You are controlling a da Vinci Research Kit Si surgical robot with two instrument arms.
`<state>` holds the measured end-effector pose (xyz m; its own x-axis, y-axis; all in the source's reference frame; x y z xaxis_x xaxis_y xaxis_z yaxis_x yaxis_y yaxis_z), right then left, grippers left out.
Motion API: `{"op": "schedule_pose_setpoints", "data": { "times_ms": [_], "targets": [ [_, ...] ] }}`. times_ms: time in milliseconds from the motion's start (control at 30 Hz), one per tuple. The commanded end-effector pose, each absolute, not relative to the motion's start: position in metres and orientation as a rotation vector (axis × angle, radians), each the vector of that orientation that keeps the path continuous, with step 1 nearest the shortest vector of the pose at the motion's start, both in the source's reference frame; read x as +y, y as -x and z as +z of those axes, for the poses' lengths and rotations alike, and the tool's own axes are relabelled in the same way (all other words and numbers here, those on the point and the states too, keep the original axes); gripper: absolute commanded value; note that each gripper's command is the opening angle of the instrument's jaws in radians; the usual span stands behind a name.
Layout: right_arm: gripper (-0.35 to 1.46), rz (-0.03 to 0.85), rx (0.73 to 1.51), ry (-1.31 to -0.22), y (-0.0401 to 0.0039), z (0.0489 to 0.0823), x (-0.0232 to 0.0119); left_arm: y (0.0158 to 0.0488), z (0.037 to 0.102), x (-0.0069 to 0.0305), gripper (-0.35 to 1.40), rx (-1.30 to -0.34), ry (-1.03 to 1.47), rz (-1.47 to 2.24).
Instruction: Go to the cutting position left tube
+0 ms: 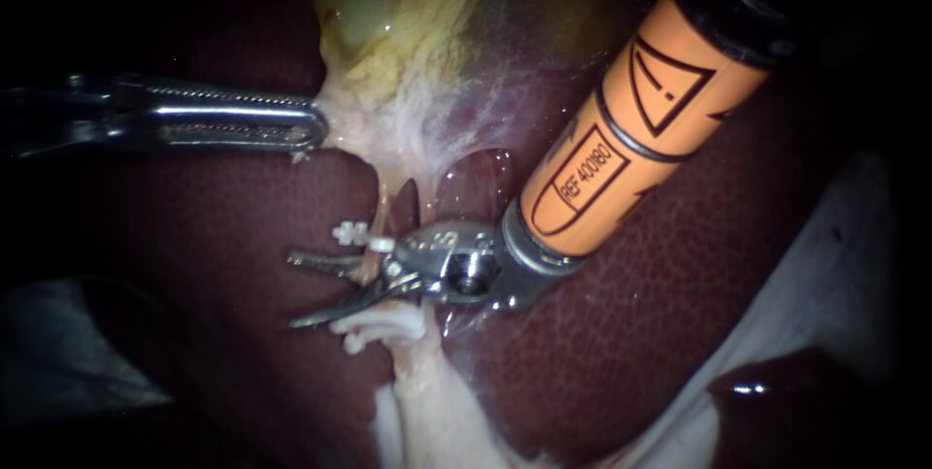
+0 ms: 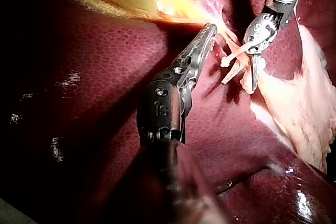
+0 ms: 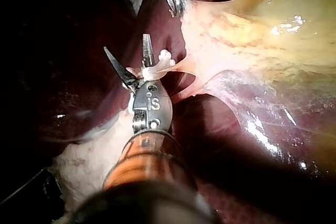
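Blades on my right instrument (image 1: 309,286) are spread wide in a V, and the left tube (image 1: 381,209) runs straight down through the gap, close to the hinge, so nothing's pinched. That tube is the thin yellowish strand dropping from the pale tissue under the gallbladder (image 1: 388,13), across the dark red liver (image 1: 680,314). One white clip (image 1: 355,233) sits on it just above the upper blade. More white clips (image 1: 381,325) sit just below the lower blade, so the blades straddle the bare stretch between them. The orange shaft comes in from the upper right. My left instrument (image 1: 316,127) comes in from the left with its jaws clamped on the pale tissue at the gallbladder's neck, pulling it sideways, well apart from the blades.
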<state>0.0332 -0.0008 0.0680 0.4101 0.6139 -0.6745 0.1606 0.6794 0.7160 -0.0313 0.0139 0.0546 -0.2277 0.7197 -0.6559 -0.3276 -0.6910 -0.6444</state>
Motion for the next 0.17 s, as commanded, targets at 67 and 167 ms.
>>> {"op": "schedule_pose_setpoints", "data": {
  "times_ms": [67, 167],
  "targets": [
    [1.37, 0.329, 1.139, -0.81, -0.0331, 0.0682, -0.0008, 0.0313, 0.0546, 0.0139, -0.35, -0.493, 1.344, 1.974],
    [1.37, 0.339, 1.134, -0.816, -0.0331, 0.0682, -0.0008, 0.0313, 0.0546, 0.0139, -0.35, -0.493, 1.344, 1.974]
  ]
}}
